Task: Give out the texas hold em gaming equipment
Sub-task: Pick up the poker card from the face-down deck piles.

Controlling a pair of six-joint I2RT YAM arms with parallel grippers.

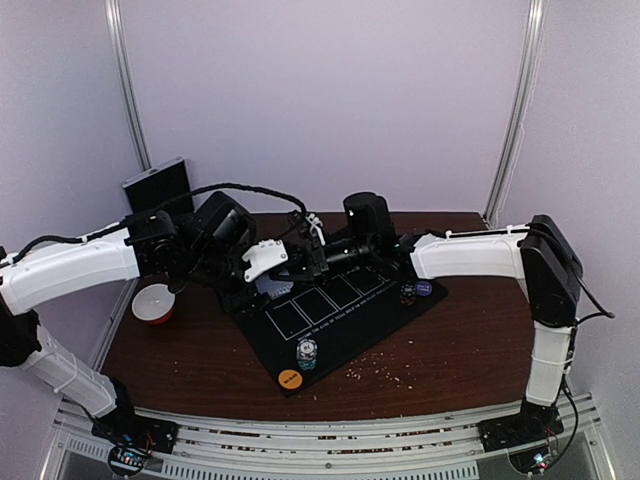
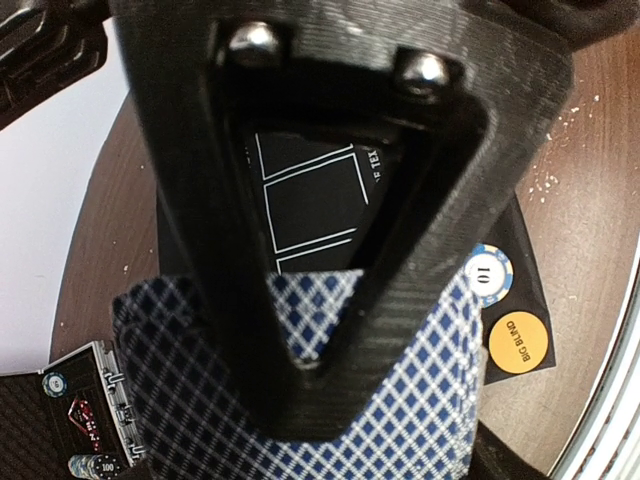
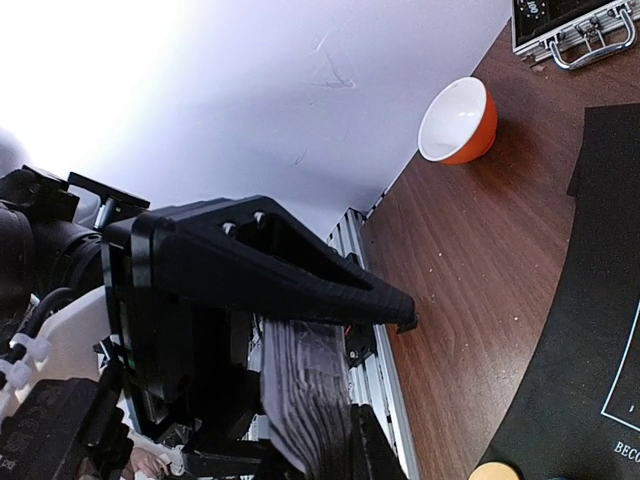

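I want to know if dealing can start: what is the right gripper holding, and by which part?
The right gripper holds the deck of cards, its fingers pressed on the deck's two flat faces, the stacked edges showing between them.

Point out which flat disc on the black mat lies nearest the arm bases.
The orange disc, at the near corner of the mat beside a chip stack. The purple disc lies farther back, at the right end.
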